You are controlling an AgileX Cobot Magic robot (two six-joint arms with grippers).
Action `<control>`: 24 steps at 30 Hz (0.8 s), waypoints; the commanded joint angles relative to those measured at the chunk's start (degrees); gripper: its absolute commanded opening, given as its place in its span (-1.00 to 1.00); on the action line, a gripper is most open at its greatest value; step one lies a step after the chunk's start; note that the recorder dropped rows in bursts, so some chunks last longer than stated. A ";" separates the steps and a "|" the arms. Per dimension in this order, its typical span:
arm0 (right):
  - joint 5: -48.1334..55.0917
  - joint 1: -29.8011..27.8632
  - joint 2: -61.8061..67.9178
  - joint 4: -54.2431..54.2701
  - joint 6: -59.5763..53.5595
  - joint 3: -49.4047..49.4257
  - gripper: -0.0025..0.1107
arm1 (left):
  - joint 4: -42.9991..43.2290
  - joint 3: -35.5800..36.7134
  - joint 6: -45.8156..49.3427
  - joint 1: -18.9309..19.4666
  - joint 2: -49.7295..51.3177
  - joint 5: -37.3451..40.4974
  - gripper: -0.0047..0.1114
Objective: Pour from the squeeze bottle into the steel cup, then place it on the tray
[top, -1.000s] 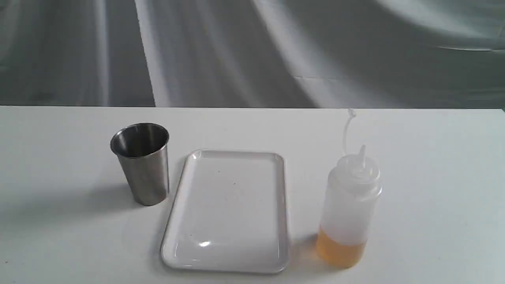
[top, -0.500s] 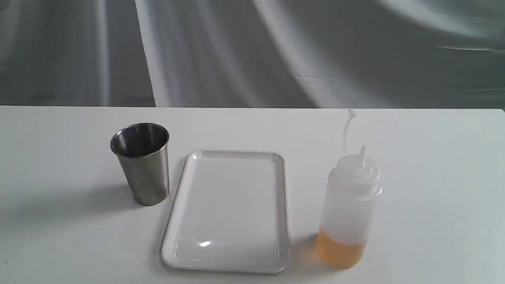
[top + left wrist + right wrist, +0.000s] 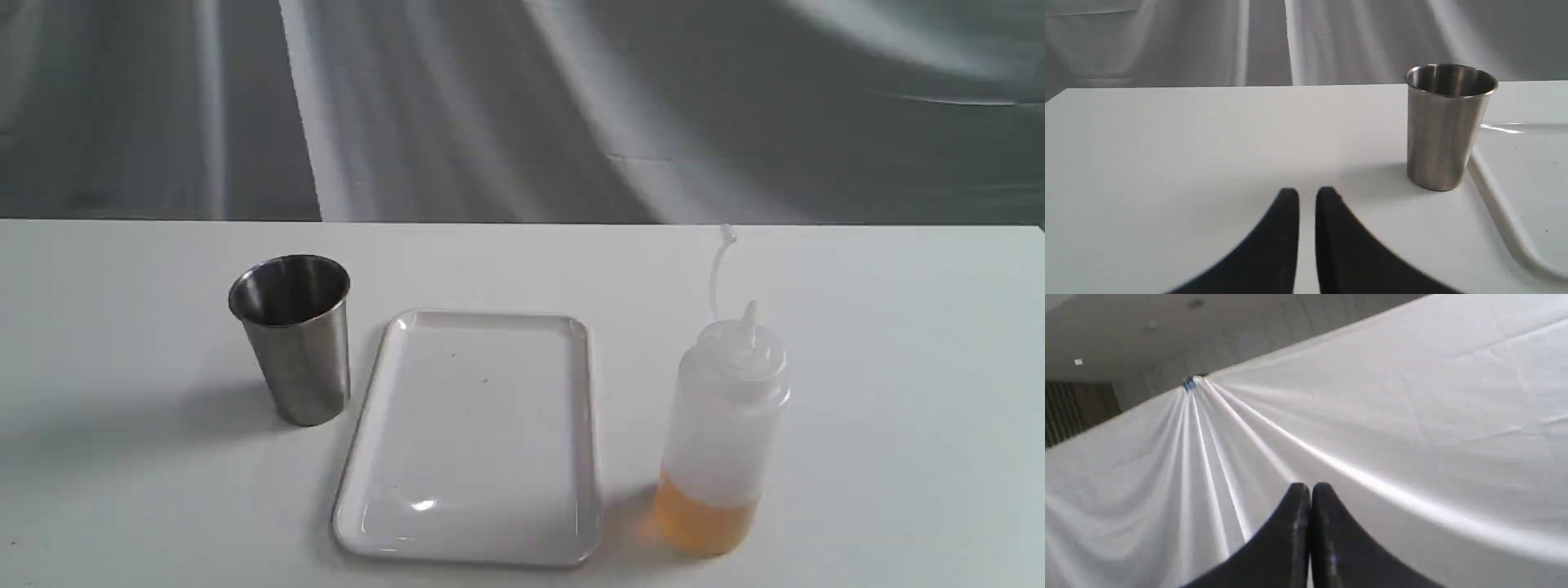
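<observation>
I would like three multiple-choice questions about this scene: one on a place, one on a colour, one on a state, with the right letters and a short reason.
1. Where does the tray lie?
A) between the cup and the bottle
B) behind the cup
C) under the bottle

2. What colour is the liquid in the bottle?
A) blue
B) amber
C) green

3. How is the bottle?
A) on its side
B) tilted over the cup
C) upright on the table

1 A: cup on one side, bottle on the other.
2 B: amber layer at the bottle's base.
3 C: it stands on its base, nozzle up.
</observation>
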 commanded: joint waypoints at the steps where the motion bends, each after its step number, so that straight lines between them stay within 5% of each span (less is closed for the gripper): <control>1: 2.73 3.92 6.01 1.52 -4.93 -0.29 -0.96 | -0.17 0.25 -0.25 -0.46 -0.15 -0.49 -0.78; 13: 0.96 20.03 15.69 1.03 -26.87 4.55 -0.96 | -0.17 0.25 -0.10 -0.46 -0.15 -0.49 -0.78; 24: -23.18 27.99 15.54 0.79 -27.12 22.25 -0.96 | -0.17 0.25 -0.23 -0.46 -0.15 -0.49 -0.78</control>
